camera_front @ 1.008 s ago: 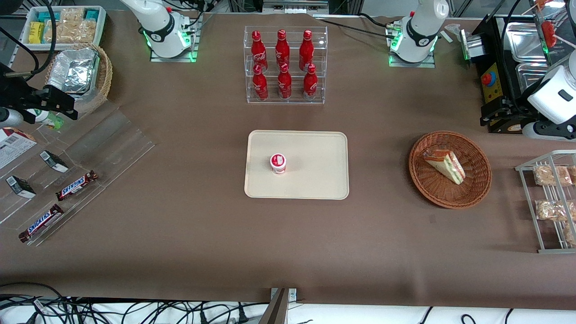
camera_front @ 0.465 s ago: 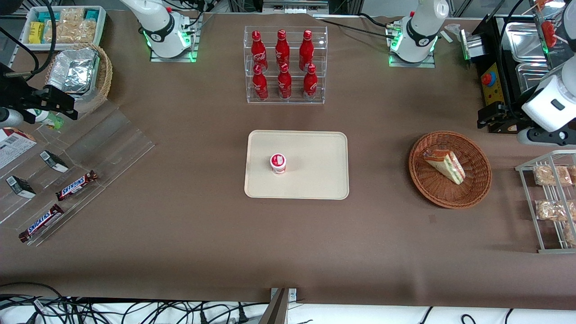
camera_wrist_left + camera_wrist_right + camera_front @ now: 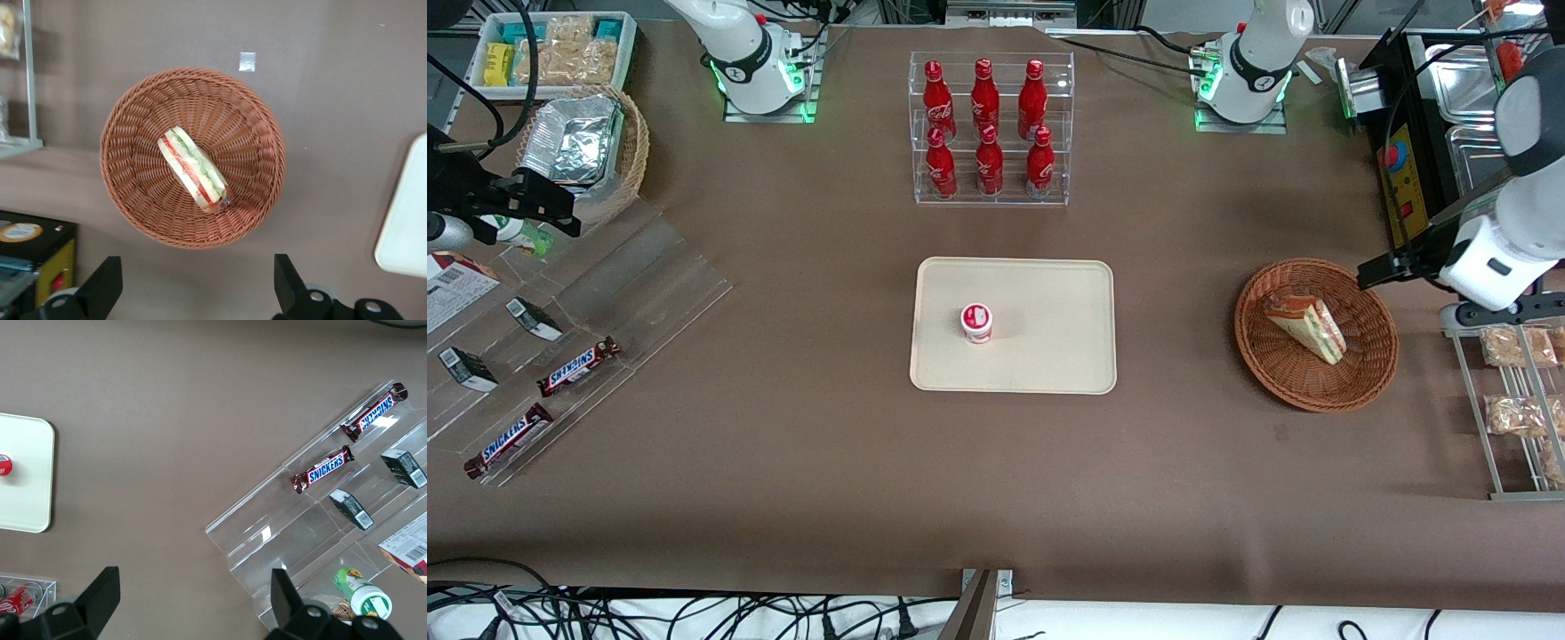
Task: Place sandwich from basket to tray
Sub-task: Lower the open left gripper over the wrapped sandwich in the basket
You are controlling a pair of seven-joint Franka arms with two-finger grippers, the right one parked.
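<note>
Since the earlier frames, the left arm's gripper has advanced from the table edge toward the round reddish-brown wicker basket. It hovers beside the rim, fingers spread wide and empty, ready to straddle the clear-wrapped triangular sandwich lying inside. Well apart waits the cream rectangular plastic tray.

Brown cloth covers the table; cables along its edge.

The brown-covered table carries the tray at centre, the basket toward the working arm's end, and a clear bottle rack farther back. The gripper hovers above the basket's edge, fingers spread.
</note>
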